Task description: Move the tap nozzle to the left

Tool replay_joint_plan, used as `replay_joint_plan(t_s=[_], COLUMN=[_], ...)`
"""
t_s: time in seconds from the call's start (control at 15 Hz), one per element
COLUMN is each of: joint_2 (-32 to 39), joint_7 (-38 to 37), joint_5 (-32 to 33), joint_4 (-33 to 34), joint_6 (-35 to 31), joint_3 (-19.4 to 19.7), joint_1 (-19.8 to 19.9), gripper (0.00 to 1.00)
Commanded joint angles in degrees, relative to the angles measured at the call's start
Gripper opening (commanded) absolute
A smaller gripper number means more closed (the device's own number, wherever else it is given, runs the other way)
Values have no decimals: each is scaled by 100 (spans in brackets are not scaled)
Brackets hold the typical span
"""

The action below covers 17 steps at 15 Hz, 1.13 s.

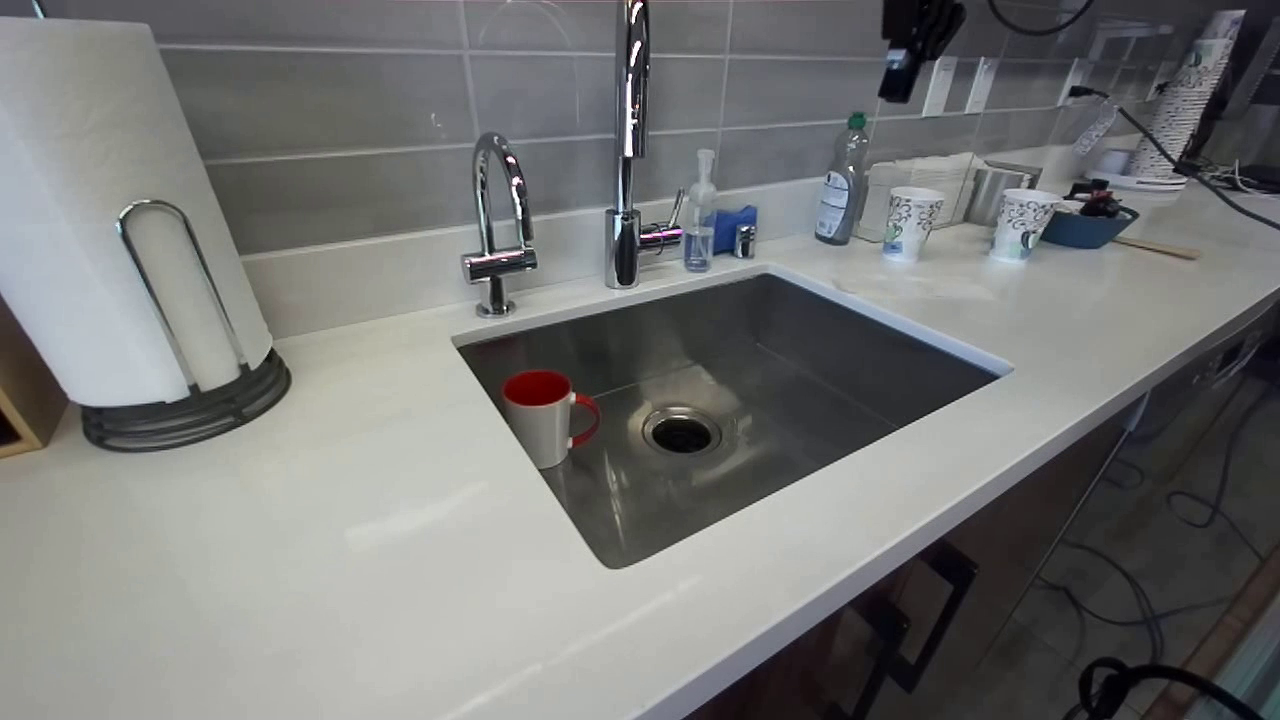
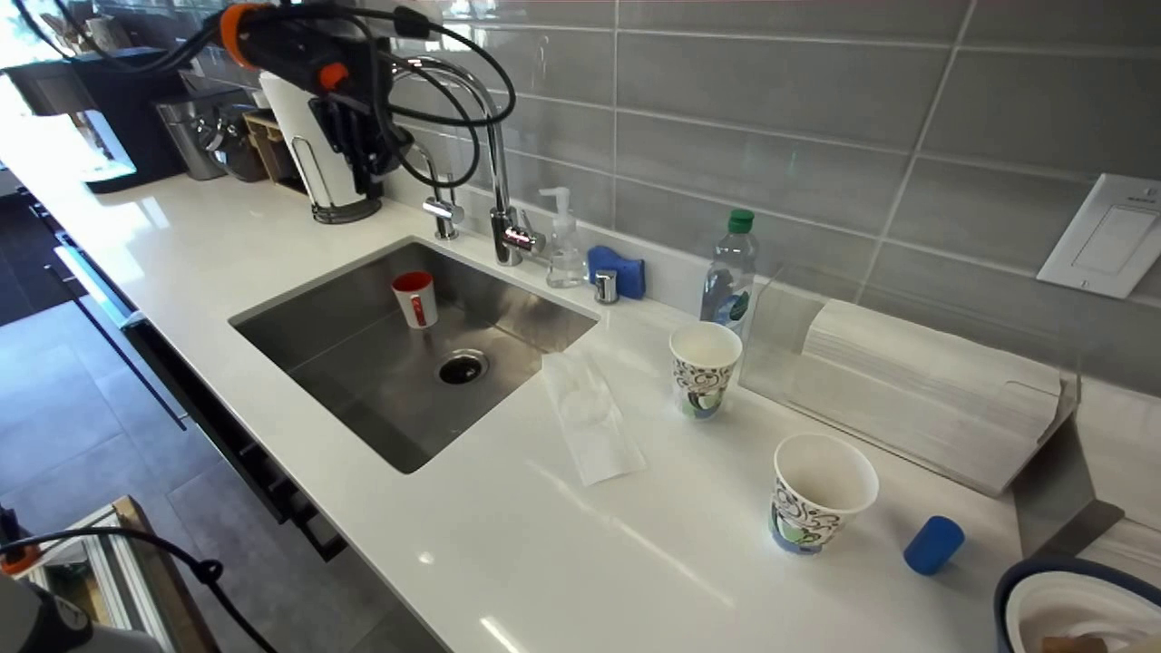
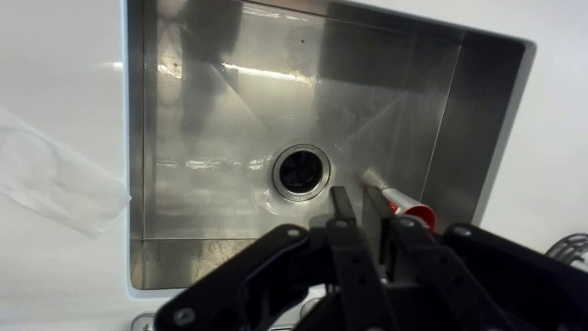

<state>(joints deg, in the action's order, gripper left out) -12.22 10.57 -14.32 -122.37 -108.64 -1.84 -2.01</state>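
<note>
- The claw (image 3: 356,195) hangs over the sink (image 3: 487,92), released: its two fingers stand slightly apart, a narrow gap between them.
- The tap nozzle (image 1: 632,110) stands upright on the table (image 1: 300,560), just behind the sink's rear edge; in an exterior view the claw shows well to its right and apart from it.
- In an exterior view the arm (image 2: 290,54) and claw hide the end of its spout.
- Chrome taps: two, the tap nozzle and a short tap (image 1: 500,263) near it.
- In the sink: one mug (image 1: 540,435), near one drain (image 1: 682,432).
- Along the back: one pump bottle (image 1: 699,240), one green-capped bottle (image 1: 835,210), one blue sponge (image 1: 728,228).
- Elsewhere on the table: two patterned paper cups (image 2: 703,381), one napkin (image 2: 590,417), one paper towel roll (image 1: 100,200).
- The tap nozzle looks tall, slender and mirror-bright, a high gooseneck with its spout bent down and a small lever at the base.
</note>
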Motion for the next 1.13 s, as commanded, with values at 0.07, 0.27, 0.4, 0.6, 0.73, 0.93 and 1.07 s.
replay_joint_plan(t_s=[0.07,0.27,0.4,0.6,0.73,0.93,1.07], joint_2=[-1464,-2070,-2347,-2703,-2512,-2733,-2740], joint_7=[1090,1827,2348,3048,2844,3158,3200], joint_5=[189,198,314,586,481,548,549], joint_4=[-990,-1167,-1144,-1052,-974,-971,-973], joint_6=[35,149,375,443,372,374,374], joint_3=[117,286,438,615,588,682,682], joint_1=[-217,-401,-530,-641,-622,-646,-650], gripper=[55,76,90,100,99,100,100])
